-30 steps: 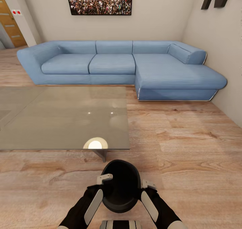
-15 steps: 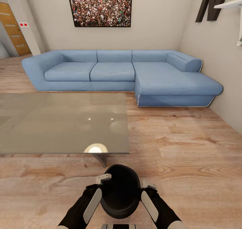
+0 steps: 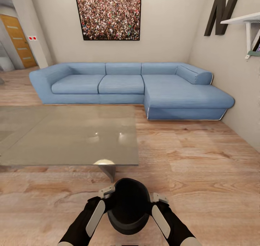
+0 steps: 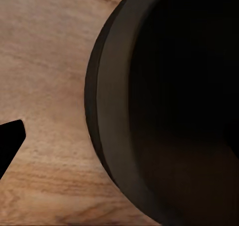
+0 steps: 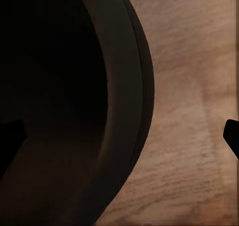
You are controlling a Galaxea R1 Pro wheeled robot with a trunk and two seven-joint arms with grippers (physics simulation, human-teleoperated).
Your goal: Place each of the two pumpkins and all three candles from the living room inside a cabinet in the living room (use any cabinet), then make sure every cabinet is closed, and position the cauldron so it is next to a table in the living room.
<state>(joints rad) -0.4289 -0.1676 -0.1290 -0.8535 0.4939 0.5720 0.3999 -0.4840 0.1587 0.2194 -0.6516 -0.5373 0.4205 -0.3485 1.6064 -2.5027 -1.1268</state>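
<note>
One cauldron (image 3: 129,205), black, wide mouth up, low centre of head view, pinched between both arms over wood floor (image 3: 202,159). Left gripper (image 3: 108,192) on left rim side, right gripper (image 3: 158,198) on right rim side; both roughly level, facing inward across the mouth. Grasping cauldron rim on each side, judged from wrist views: rim wall (image 4: 112,116) passing between the fingers, one dark fingertip (image 4: 10,136) outside on the floor side; same on right, rim (image 5: 127,86) close in, fingertip (image 5: 231,136) outside. Inner fingers lost in black interior, so jaw gap not readable; clamped on rim as best guess. Table (image 3: 72,134), grey glass top, straight ahead and slightly left of cauldron, near edge just beyond it, leg (image 3: 108,171) close in front. Long axis of table running left-right across view. Left arm slightly nearer table. Sofa (image 3: 133,87) well beyond, wall picture (image 3: 108,14) above it. Forearms angled inward and forward from bottom corners, elbows out, symmetric. Probably last step: lower cauldron to floor right here, already beside table. Risk: uneven release tipping pot.
</note>
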